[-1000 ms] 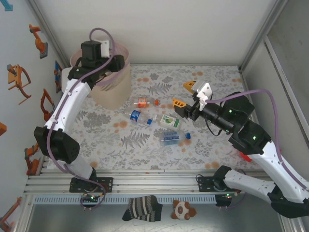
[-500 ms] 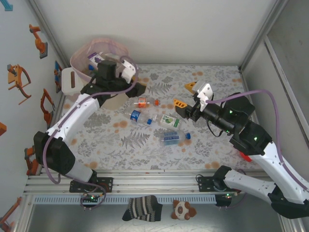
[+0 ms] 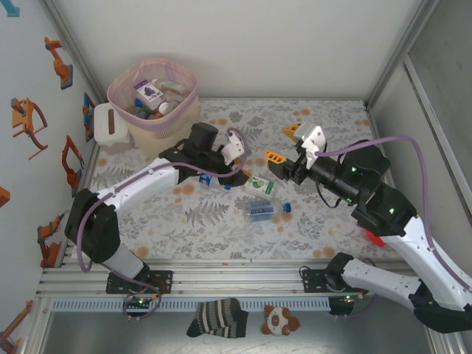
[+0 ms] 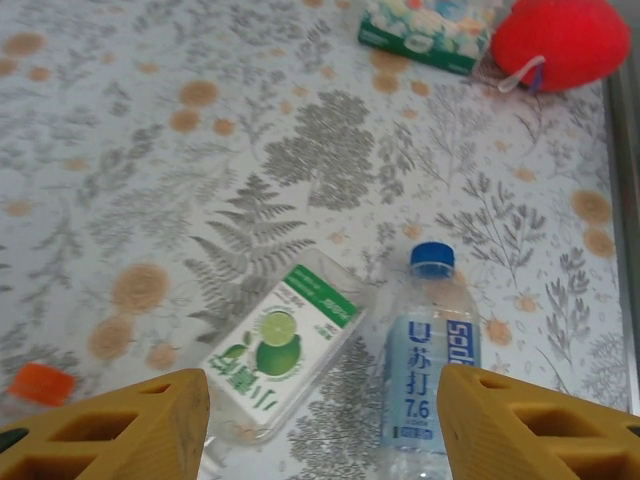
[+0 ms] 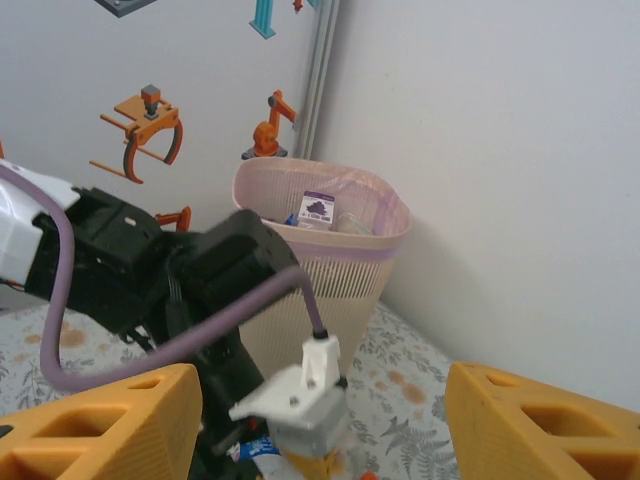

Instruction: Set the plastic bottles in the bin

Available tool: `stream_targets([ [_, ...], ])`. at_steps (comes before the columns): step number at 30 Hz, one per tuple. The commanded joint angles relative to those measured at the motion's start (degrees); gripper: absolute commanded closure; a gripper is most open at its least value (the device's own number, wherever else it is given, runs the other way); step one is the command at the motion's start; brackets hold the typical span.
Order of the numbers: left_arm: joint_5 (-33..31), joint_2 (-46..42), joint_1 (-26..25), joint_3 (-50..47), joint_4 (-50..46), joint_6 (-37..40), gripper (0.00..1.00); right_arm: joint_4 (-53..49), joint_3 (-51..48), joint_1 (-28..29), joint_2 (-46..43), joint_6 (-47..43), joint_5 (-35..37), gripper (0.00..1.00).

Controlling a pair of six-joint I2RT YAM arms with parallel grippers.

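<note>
The beige bin (image 3: pixel 175 122) with its pink liner stands at the table's back left and holds several plastic bottles (image 3: pixel 150 94). Four more lie mid-table: a lime-label bottle (image 3: pixel 259 184), a blue-label soda bottle (image 3: pixel 263 209), a blue-capped one (image 3: pixel 209 177) and an orange-capped one. My left gripper (image 3: pixel 223 171) hovers open just left of them. In the left wrist view its yellow fingers (image 4: pixel 110 430) frame the lime-label bottle (image 4: pixel 275 355) and the soda bottle (image 4: pixel 432 350), holding nothing. My right gripper (image 3: pixel 281 144) hangs open and empty right of centre, facing the bin (image 5: pixel 340 290).
A small white box (image 3: pixel 110 125) sits left of the bin. A red ball (image 4: pixel 560 40) and a green packet (image 4: pixel 420 30) lie near the table's right edge. An orange cap (image 4: pixel 40 383) shows by the left finger. My left arm (image 5: pixel 150 270) stands between the right gripper and the bin.
My left arm has swung from above the bin down and right to over the mid-table bottles. The right arm has not moved.
</note>
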Motion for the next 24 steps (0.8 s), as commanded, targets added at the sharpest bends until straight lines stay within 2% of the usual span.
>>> stream_targets([
  [1,-0.7,2.8,-3.3,-0.1,-0.9,2.0,0.39,0.3,2.1,0.0,-0.3,-0.4,0.5,0.35],
  [12,-6.0,12.2,-12.4,2.9,-2.4,1.9,0.36,-0.1,2.4,0.0,-0.9,-0.5,0.5,0.35],
  [24,-11.1,21.3,-16.3,8.3,-6.2,1.7,0.3,-0.4,2.3,0.0,-1.0,-0.6,0.4,0.35],
])
